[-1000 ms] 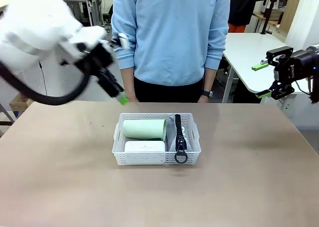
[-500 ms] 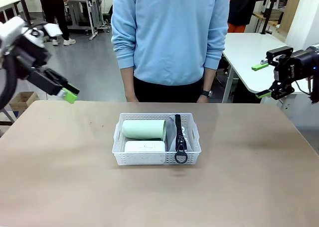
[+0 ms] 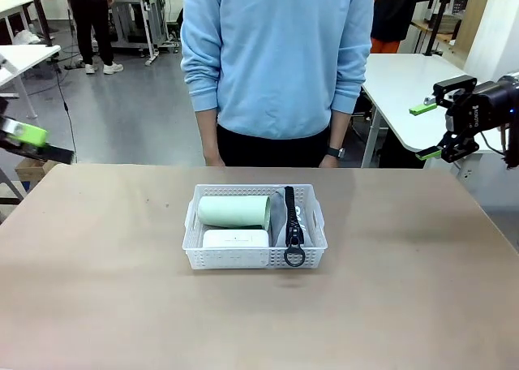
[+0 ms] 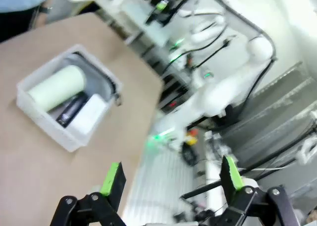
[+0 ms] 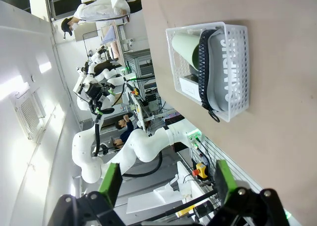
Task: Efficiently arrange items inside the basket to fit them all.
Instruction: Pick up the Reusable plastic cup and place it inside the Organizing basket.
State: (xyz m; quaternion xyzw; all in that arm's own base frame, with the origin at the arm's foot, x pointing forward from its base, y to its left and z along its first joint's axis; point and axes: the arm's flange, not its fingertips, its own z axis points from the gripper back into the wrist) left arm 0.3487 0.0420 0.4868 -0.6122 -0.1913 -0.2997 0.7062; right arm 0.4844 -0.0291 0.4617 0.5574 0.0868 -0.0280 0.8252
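Brown table [image 3: 122,305], workshop beyond. Basket [image 3: 255,258] at centre: box [image 3: 235,238] in front, cup [image 3: 233,210] on its side behind, pouch [image 3: 285,220] on edge at right. Pouch looks soft; strap [image 3: 293,224] the likely hold. Left gripper [image 3: 28,139] and right gripper [image 3: 430,131] empty, jaws spread, well apart from basket.

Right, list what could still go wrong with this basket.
1. The strap of the pouch hangs its ring over the front rim of the basket; it could snag if the basket is moved.
2. The cup lies on its side behind the white box, so a bump might roll it.
3. The stapler is wedged beside the white box, hard to reach.
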